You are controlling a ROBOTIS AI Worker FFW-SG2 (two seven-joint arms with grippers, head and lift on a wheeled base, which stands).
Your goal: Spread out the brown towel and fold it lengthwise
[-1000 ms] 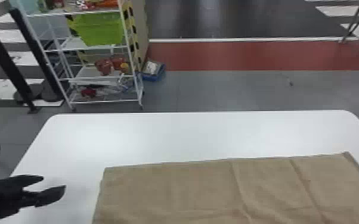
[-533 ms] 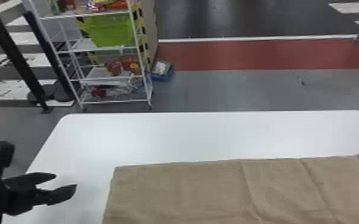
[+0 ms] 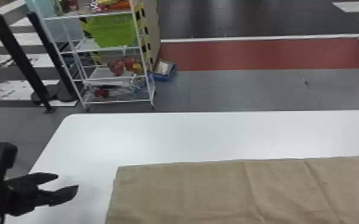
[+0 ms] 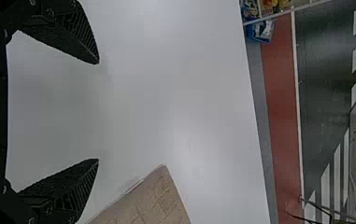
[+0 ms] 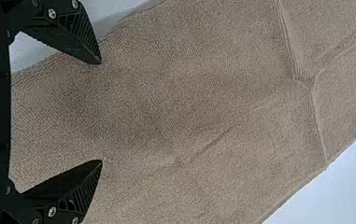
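White tabletop (image 3: 217, 134) lies beneath the work, under the brown towel (image 3: 202, 190). Nearest, the right gripper (image 5: 102, 112) hangs over the cloth with its two fingers parted and nothing between them. The left gripper (image 3: 67, 181) is likewise open and empty, above bare table just beyond the towel's left edge.

The towel lies flat, its left far corner square and neat, its far edge fairly straight, with a few creases running across the right part. Whether it is one layer or already doubled, the views do not settle. Past it come the table's rounded far corners, then the grey floor with a white wire rack (image 3: 97, 72) holding a green bin (image 3: 113, 31), and a red floor strip (image 3: 247, 55).

What has changed is mostly the head camera's aim: table, rack, towel and left gripper have all slid rightward together since the first frame. The cloth and that gripper keep nearly the same spacing, so the fold has gained nothing visible. Next, if a fold remains, both grippers probably need to come down to matching edge corners; an uneven pinch could skew it.
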